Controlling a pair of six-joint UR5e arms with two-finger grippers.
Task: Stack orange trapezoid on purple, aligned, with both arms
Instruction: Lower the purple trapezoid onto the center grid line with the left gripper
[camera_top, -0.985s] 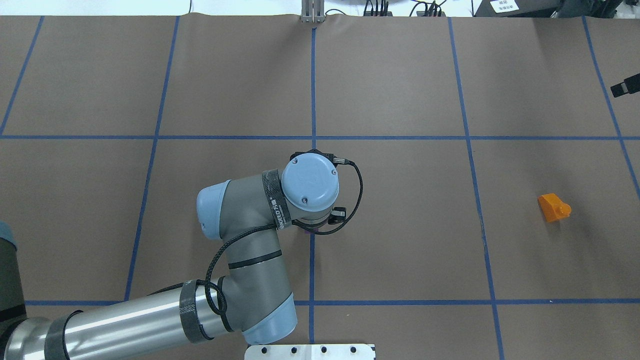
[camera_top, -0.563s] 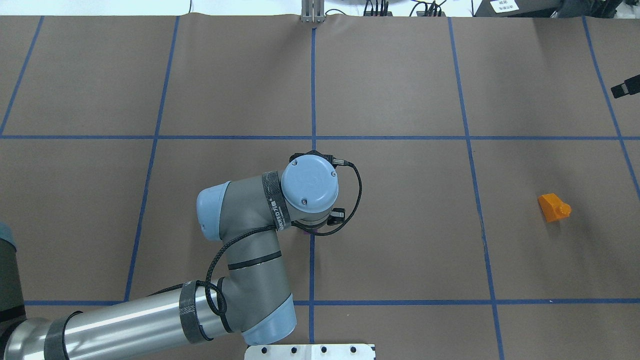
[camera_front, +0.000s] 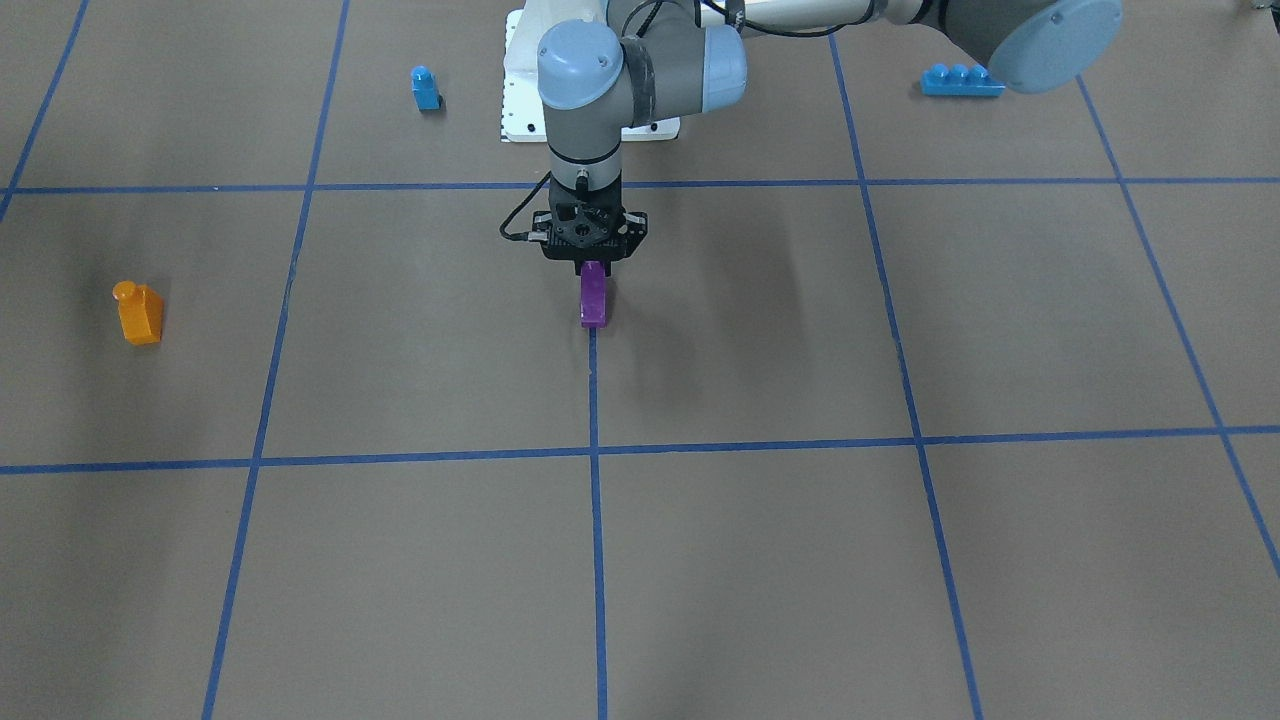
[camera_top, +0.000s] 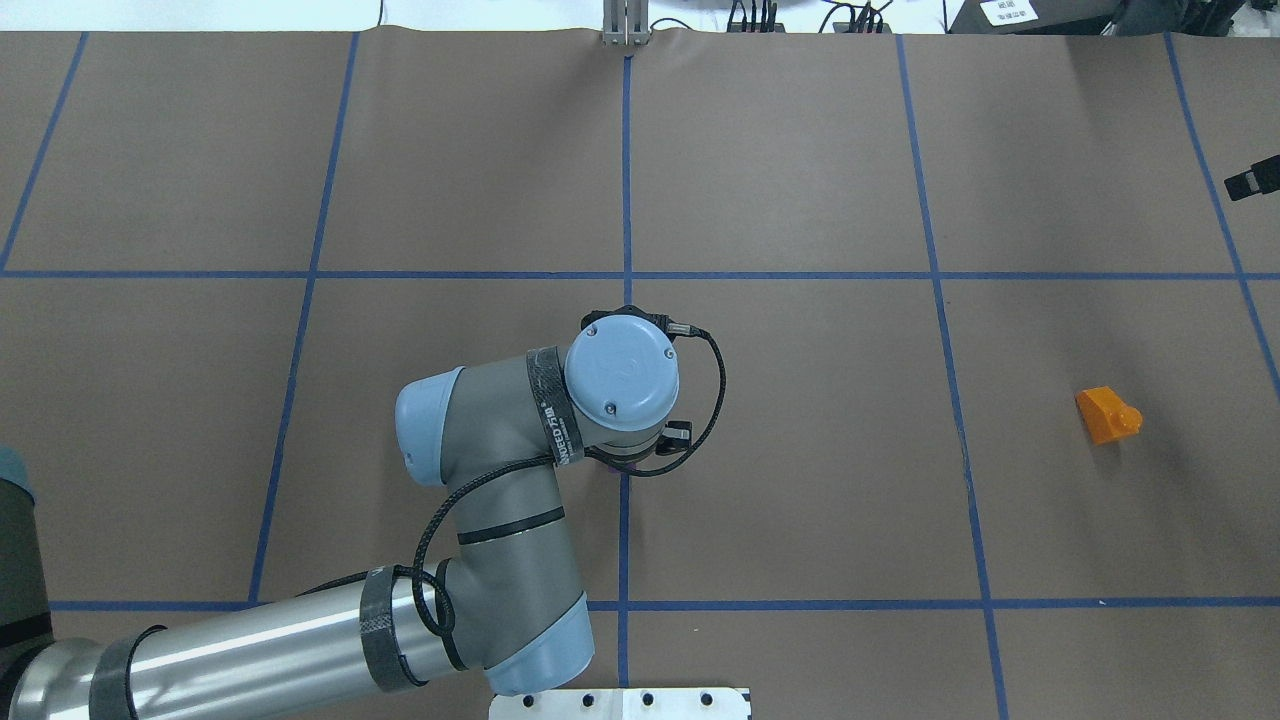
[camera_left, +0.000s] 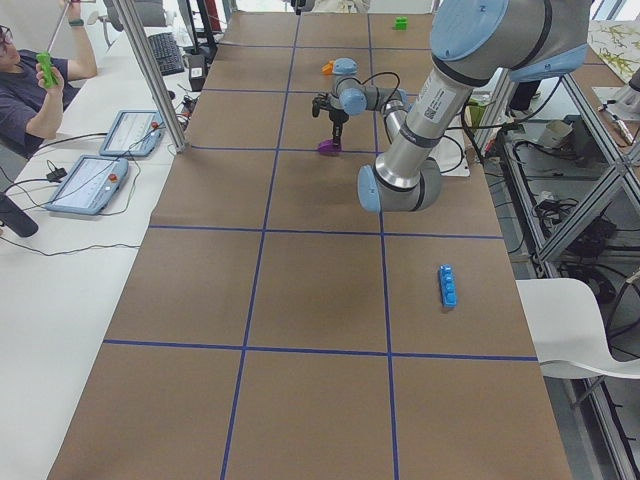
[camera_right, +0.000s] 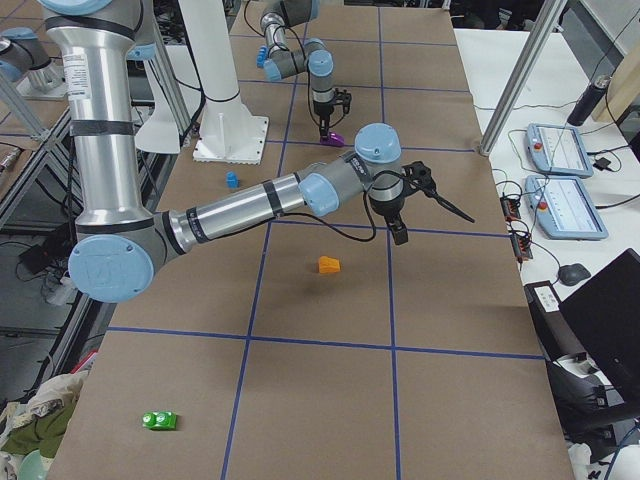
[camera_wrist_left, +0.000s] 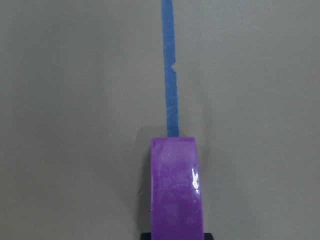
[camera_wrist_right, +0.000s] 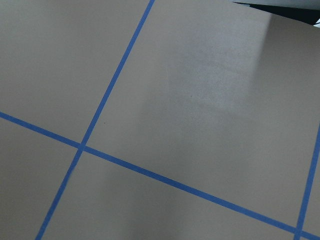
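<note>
Reach from the overhead view's lower left by the left arm (camera_top: 500, 500): silver link slanting in from the corner of the table (camera_top: 800, 500), elbow folded back, wrist turned straight down over the centre tape line (camera_front: 594, 400). Below the wrist, the left gripper (camera_front: 593, 264), fingers pressed in on the upper end of the purple brick (camera_front: 593, 298), right on that line at mid-table. Cannot tell whether the brick's lower end touches the brown paper. In the left wrist view, glossy purple face rising from the bottom edge, black finger edges just showing at either side, blue tape running on beyond it. Farther off, the right arm (camera_right: 250, 205), stretched long across the table's right end, wrist bent down, right gripper (camera_right: 399, 232) hanging above the surface near the orange trapezoid (camera_top: 1108, 415) and clear of it; fingers spread. Orange trapezoid alone on the paper, well apart from the purple brick. Against a second ago: left wrist cap a shade nearer the robot's side in the overhead view, orange trapezoid unmoved.
</note>
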